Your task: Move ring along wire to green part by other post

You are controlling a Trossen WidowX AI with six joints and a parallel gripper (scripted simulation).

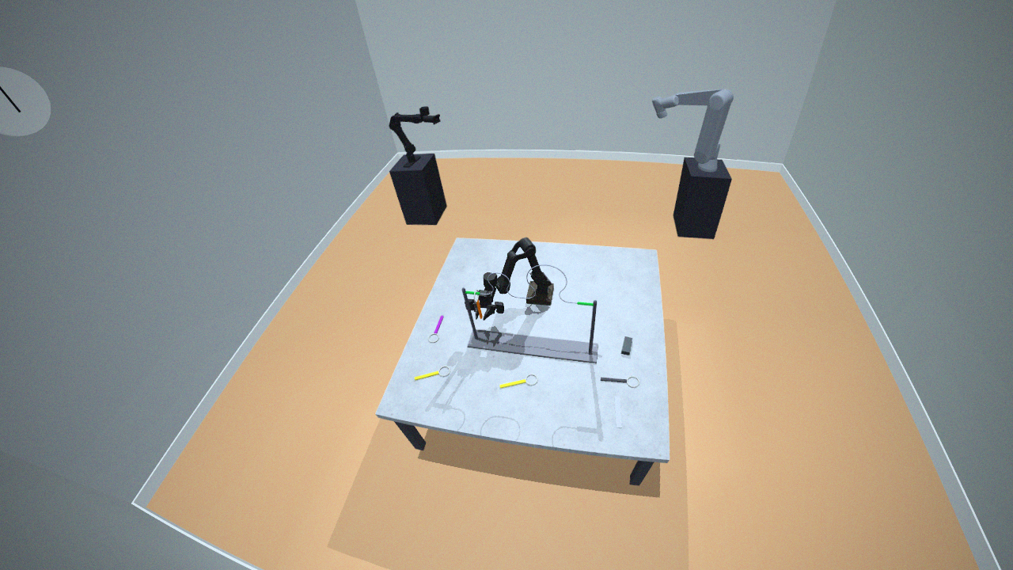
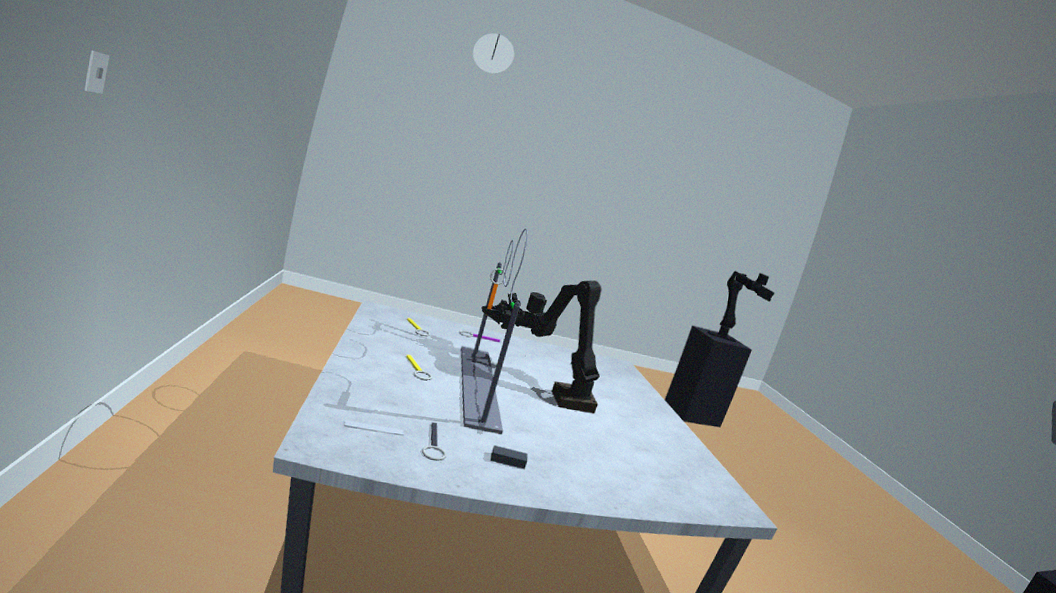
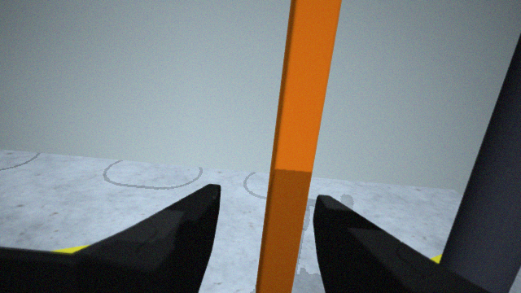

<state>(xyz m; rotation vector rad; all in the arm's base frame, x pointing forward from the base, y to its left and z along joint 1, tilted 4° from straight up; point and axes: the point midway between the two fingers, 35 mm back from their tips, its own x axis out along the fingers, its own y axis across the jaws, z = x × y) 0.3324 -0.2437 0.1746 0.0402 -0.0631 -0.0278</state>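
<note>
Orange handle (image 1: 479,309) (image 2: 493,295) (image 3: 299,122) between open fingers (image 1: 488,316) (image 2: 486,311), nearer right-hand one in wrist view.

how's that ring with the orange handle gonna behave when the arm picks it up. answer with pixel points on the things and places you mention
The orange handle (image 1: 479,309) (image 2: 493,294) (image 3: 299,122) looks straight and flat-sided, so it will probably stay stiff and not roll between the fingers. Since it hangs from the wire by its ring, it may swing or twist if nudged off-centre.

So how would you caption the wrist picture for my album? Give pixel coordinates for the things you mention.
Black gripper fingers stand open around a long orange bar-shaped handle (image 3: 303,102).
</note>
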